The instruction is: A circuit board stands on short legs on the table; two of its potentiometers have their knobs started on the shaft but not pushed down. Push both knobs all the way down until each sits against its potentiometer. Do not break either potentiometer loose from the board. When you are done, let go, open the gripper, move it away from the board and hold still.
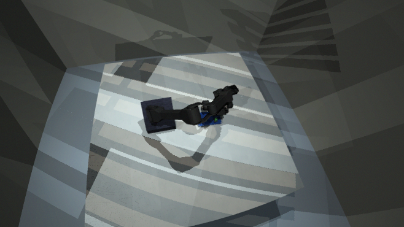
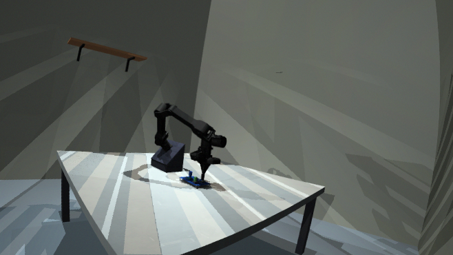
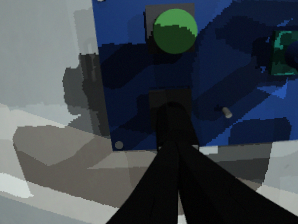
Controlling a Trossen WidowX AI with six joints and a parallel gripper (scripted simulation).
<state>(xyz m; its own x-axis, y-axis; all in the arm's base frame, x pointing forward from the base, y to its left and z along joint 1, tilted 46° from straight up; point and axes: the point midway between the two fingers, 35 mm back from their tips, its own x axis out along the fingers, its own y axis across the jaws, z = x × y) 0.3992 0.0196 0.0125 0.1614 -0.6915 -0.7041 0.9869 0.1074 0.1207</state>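
The blue circuit board [image 1: 209, 122] [image 2: 202, 184] [image 3: 122, 17] stands on the table. A green knob [image 1: 216, 119] [image 2: 195, 179] [image 3: 175, 31] sits over a dark square potentiometer; its height above it cannot be judged. A black knob [image 3: 173, 120] stands over another dark potentiometer [image 3: 155, 97] near the board's edge. My gripper [image 2: 203, 178] [image 3: 174, 149] is shut and empty, pointing down, its tips over or at the black knob's top. Contact cannot be told. The black knob's lower end and any gap beneath it are hidden.
A blue knob [image 2: 190, 174] rises from the board; a teal part [image 3: 281, 62] shows at the wrist view's right edge. A small silver pin [image 3: 227, 112] stands right of the black knob. The arm's dark base block [image 1: 167, 104] [image 2: 177, 157] is behind the board. Striped shadows cross everything.
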